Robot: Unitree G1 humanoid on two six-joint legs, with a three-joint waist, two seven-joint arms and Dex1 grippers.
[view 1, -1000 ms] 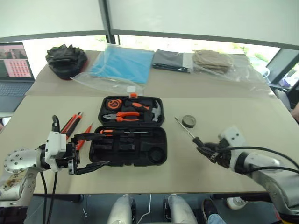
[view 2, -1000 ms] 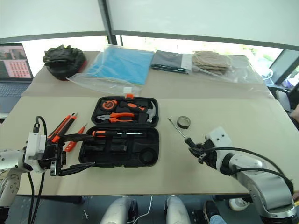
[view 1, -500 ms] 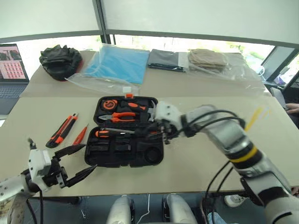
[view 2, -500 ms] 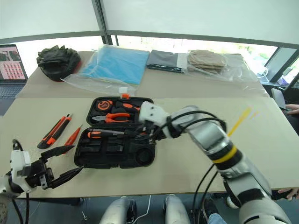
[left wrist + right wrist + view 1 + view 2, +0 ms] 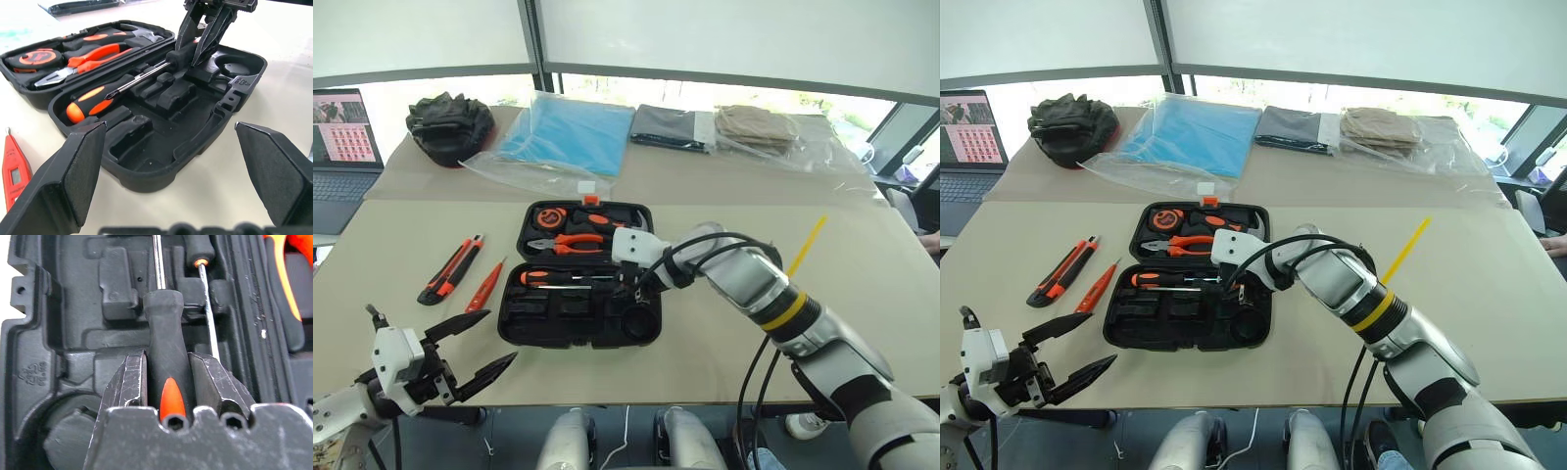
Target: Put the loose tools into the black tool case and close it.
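I counted two screwdrivers (image 5: 93, 99) (image 5: 167, 362) at one open case (image 5: 579, 315), one knife (image 5: 450, 269) and one pen tool (image 5: 485, 285) on the table, plus one pliers (image 5: 570, 243), one tape measure (image 5: 551, 216), one hammer (image 5: 625, 226) inside.

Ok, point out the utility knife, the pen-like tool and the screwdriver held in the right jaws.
utility knife (image 5: 450, 268), left eye view, mid-body.
pen-like tool (image 5: 485, 287), left eye view, orange shaft.
held screwdriver (image 5: 165, 360), right wrist view, black handle between the jaws.
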